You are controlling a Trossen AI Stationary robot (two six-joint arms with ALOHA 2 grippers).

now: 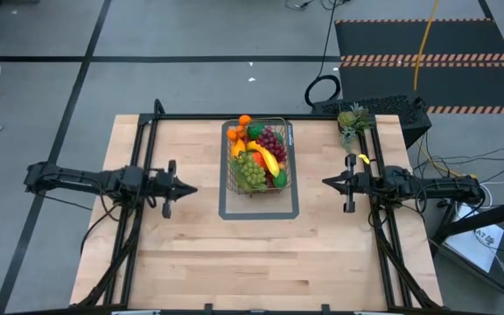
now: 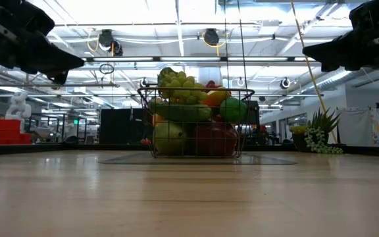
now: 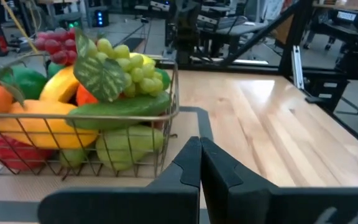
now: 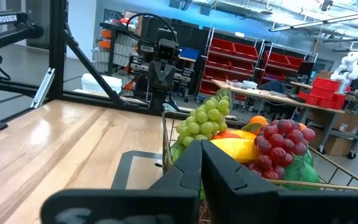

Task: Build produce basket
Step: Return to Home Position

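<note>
centre frame, the basket (image 1: pixel 287 149) sits heaped with produce (image 1: pixel 258 157), job apparently done, with the left gripper (image 1: pixel 191 188) and right gripper (image 1: pixel 326 182) pinched together, empty, either side.

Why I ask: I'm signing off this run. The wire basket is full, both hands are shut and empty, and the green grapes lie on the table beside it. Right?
No: the green grapes lie inside the wire basket, atop the other produce, as the high view shows. The rest holds: left hand and right hand are shut and empty.
</note>
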